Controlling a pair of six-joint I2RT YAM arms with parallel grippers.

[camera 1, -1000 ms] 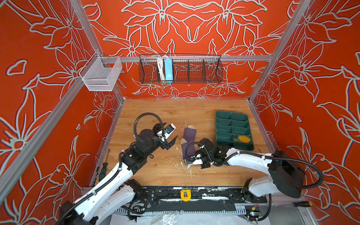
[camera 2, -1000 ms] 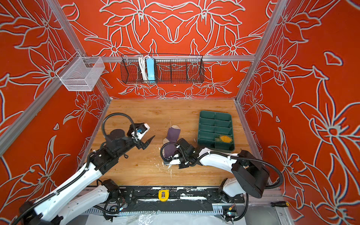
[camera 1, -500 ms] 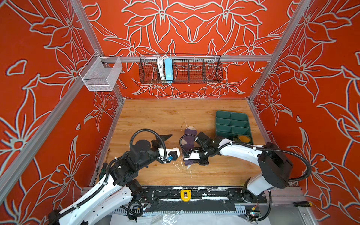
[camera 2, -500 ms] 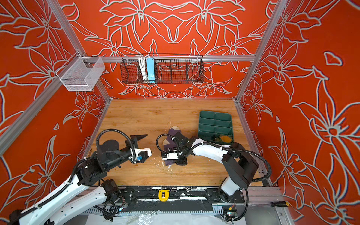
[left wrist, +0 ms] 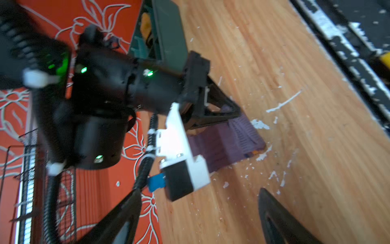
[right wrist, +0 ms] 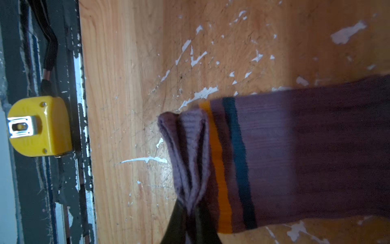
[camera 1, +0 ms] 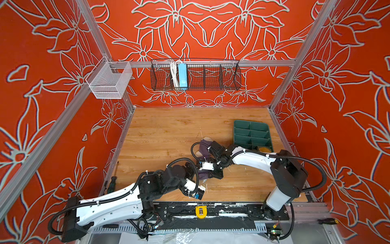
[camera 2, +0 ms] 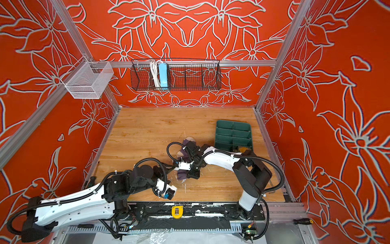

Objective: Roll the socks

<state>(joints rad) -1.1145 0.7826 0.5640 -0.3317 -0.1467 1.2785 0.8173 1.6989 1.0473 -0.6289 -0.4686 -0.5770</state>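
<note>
One sock [right wrist: 274,152] is in play, purple and ribbed, lying lengthwise near the middle of the table [camera 1: 164,135], with its pale toe [camera 1: 207,139] pointing at the back wall and its cuff [right wrist: 190,147] toward the front rail. Orange and teal stripes run just behind that cuff. It looks soft, light and limp, so expect it to sag, bunch and spring open if it is let go mid-roll; the rib should at least give the pads some bite. The right gripper [right wrist: 190,215] is clamped tight on one corner of the cuff, both layers squeezed together and the fabric puckering at the pinch. A better hold, I'd say, spreads across the cuff's full width, or starts the roll at the toe while the cuff is pinned. The left gripper [left wrist: 200,194] hovers just beside the cuff, fingers spread wide, nothing in them. White flecks litter the wood around the sock. Off toward the right wall sits a green tray [camera 1: 251,126], and a mustard lump [camera 1: 263,149] shows in its near corner; I can't tell whether that is the second sock.
</note>
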